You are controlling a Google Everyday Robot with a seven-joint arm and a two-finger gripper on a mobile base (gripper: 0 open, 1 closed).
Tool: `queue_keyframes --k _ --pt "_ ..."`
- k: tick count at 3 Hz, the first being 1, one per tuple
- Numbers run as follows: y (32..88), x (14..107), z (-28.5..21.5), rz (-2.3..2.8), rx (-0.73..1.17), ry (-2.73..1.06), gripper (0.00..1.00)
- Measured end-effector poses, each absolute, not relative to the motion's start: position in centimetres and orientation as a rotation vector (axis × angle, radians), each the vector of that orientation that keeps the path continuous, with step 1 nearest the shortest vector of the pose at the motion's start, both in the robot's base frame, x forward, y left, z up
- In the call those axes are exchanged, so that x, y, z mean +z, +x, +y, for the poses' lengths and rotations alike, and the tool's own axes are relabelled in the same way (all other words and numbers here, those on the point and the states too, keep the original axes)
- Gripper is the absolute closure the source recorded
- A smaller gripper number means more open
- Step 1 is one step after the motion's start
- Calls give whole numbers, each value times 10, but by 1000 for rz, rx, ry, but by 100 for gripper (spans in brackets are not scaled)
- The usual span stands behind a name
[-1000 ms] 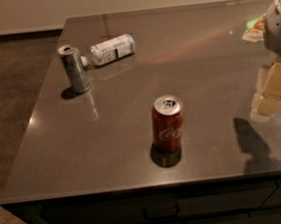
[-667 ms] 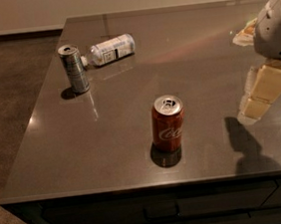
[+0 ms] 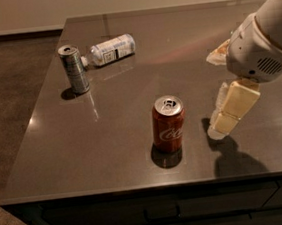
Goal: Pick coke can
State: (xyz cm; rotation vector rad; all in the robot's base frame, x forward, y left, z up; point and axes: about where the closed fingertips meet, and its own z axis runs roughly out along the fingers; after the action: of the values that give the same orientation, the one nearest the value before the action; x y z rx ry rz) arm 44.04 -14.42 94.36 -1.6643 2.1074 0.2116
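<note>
The coke can [image 3: 169, 124] is red with white script and a silver top with a pull tab. It stands upright on the dark table [image 3: 108, 138], near the front edge at the middle. My gripper [image 3: 216, 128] hangs from the white arm [image 3: 265, 46] at the right. It points down and left, with its tips well above the table, a short way to the right of the can and not touching it. Its two cream fingers [image 3: 233, 109] stand apart with nothing between them.
A slim silver-grey can [image 3: 74, 69] stands upright at the back left. A clear white-labelled bottle [image 3: 109, 50] lies on its side just behind it. The table's front edge is close below the can.
My gripper has moved left and down towards the coke can, from near the right edge of the view. The cans and the bottle have not moved.
</note>
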Motion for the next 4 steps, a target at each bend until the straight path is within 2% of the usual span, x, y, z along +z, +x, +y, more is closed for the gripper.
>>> queue_keyframes --k 3,4 --pt "435 911 -70 1953 451 -1623 0" --pt "438 905 -64 1938 465 -1619 16"
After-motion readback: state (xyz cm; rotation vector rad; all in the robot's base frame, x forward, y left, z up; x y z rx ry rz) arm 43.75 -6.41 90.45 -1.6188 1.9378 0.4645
